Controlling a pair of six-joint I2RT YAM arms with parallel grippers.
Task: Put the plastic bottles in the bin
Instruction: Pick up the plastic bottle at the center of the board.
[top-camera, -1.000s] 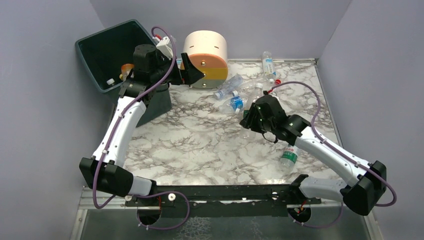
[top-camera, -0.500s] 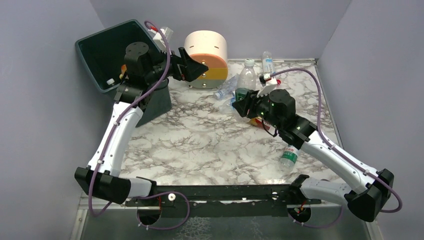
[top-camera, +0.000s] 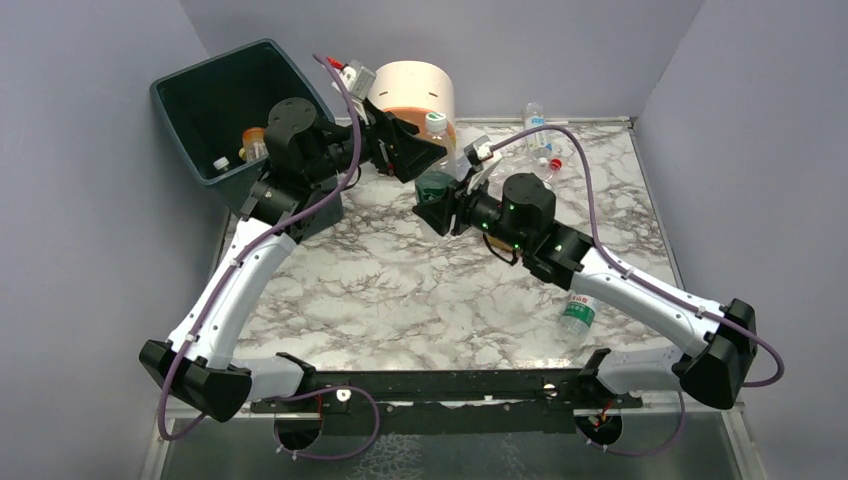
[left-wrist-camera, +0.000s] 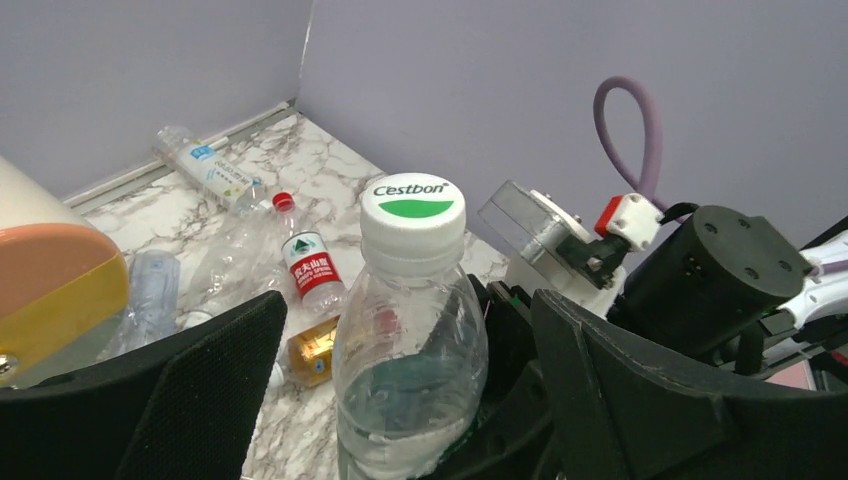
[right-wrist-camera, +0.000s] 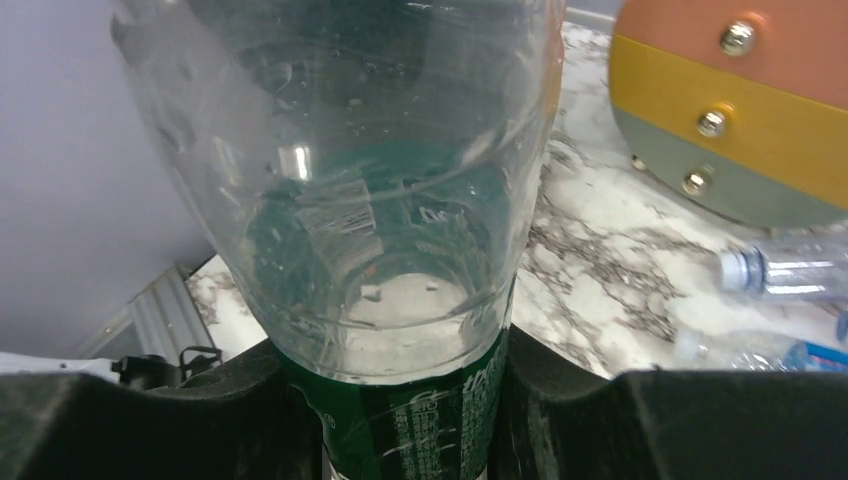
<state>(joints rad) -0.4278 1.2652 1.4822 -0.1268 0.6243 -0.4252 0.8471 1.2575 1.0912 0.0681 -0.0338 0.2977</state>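
A clear plastic bottle (top-camera: 435, 150) with a green label and a white cap is held upright above the table. My right gripper (top-camera: 438, 203) is shut on its lower, labelled part (right-wrist-camera: 420, 420). My left gripper (left-wrist-camera: 408, 300) is open, one finger (left-wrist-camera: 210, 390) on each side of the bottle's (left-wrist-camera: 410, 340) upper body, not touching it. The dark green bin (top-camera: 215, 100) stands at the back left with an orange bottle (top-camera: 255, 138) inside. More bottles lie on the marble: a red-labelled one (left-wrist-camera: 310, 270), a blue-labelled one (left-wrist-camera: 205, 165) and a green-labelled one (top-camera: 578, 312).
The round cream, orange and yellow drawer unit (top-camera: 410, 90) stands right behind the two grippers, between the bin and the bottle pile. Purple-grey walls close the table at the back and both sides. The right forearm runs just behind the green-labelled bottle.
My right gripper lifted the clear bottle off the table and carried it left. My left gripper swung from beside the bin to the right and now brackets the bottle's top.
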